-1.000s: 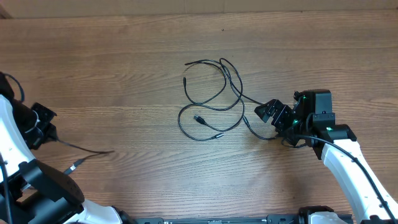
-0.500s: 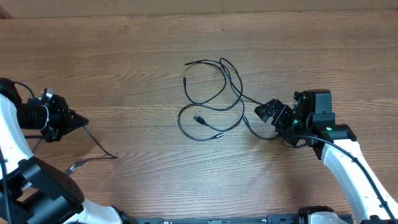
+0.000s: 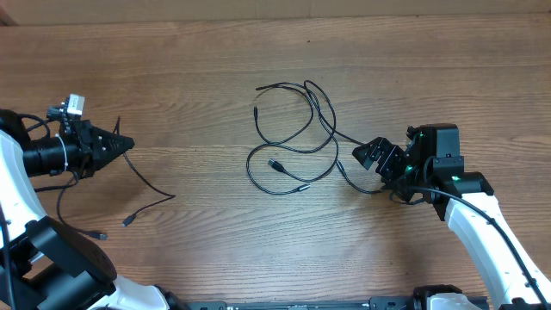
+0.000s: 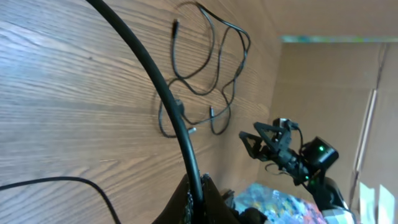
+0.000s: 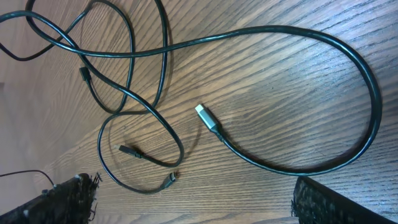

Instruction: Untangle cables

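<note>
Thin black cables [image 3: 293, 148] lie loosely tangled mid-table, their loops crossing, with small plugs inside and one silver-tipped plug [image 5: 208, 119] flat on the wood. Far left, a lone cable [image 3: 172, 196] hangs from my shut left gripper, well apart, bent in a V.

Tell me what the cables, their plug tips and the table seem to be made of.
Cables: black rubbery or plastic jacket, slight sheen, bending in soft loops. Plug tips: bright silver, probably metal. Table: wood-grain surface, matte; solid wood or laminate, cannot tell.
</note>
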`<state>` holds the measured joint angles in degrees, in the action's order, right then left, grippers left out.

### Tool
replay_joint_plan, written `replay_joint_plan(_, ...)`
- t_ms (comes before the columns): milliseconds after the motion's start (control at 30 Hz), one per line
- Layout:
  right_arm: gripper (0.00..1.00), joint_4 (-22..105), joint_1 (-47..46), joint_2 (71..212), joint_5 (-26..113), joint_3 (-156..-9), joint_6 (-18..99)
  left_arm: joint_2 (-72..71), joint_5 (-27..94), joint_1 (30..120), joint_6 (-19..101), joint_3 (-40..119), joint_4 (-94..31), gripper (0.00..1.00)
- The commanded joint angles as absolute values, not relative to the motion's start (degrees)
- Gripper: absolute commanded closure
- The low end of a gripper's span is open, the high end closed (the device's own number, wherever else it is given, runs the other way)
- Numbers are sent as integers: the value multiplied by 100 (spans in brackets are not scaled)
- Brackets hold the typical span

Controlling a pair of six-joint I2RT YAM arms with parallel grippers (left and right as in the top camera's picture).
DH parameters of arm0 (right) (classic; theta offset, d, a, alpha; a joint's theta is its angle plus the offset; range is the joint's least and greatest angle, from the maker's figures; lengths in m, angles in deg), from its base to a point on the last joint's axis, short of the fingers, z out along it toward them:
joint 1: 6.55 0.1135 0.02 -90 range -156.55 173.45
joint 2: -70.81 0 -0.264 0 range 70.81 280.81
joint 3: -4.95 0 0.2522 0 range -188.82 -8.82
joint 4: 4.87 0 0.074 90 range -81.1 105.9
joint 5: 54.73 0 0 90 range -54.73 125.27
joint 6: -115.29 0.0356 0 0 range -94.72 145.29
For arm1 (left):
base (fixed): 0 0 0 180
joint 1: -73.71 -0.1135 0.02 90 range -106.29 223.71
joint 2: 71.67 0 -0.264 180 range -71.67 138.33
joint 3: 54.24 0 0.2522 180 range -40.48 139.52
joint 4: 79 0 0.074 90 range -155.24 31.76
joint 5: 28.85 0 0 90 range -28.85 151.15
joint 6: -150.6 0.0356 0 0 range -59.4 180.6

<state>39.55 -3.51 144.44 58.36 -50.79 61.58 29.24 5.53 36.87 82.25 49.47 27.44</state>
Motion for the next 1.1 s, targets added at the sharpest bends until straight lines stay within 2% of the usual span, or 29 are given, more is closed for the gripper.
replay_joint_plan(0, 0, 3924, -329, 14452, 5775, -5184, 6171, 2926, 302, 3650, 8656, 4930, 2969, 96)
replay_joint_plan(133, 0, 3924, -329, 14452, 5775, -5184, 6171, 2926, 667, 3646, 8498, 4930, 3107, 96)
replay_joint_plan(333, 0, 3924, -329, 14452, 5775, -5184, 6171, 2924, 2461, 3622, 6402, 4932, 3052, 96)
replay_joint_plan(500, 0, 3924, -329, 14452, 5775, -5184, 6171, 2924, 3244, 3545, 4890, 4932, 3162, 96)
replay_joint_plan(600, 0, 3924, -329, 14452, 5775, -5184, 6171, 2924, 3384, 3521, 4077, 4932, 3162, 96)
replay_joint_plan(733, 0, 3922, -329, 14452, 5773, -5184, 6171, 2924, 2914, 3510, 4112, 4932, 3144, 96)
replay_joint_plan(833, 0, 3922, -329, 14452, 5773, -5184, 6171, 2924, 4066, 3510, 3852, 4932, 2934, 96)
replay_joint_plan(967, 0, 3924, -329, 14452, 5624, -5184, 6171, 2926, 6487, 3517, 3124, 4932, 2799, 96)
replay_joint_plan(1067, 0, 3920, -329, 14452, 5515, -5184, 6173, 2924, 7180, 3515, 2442, 4932, 2864, 96)
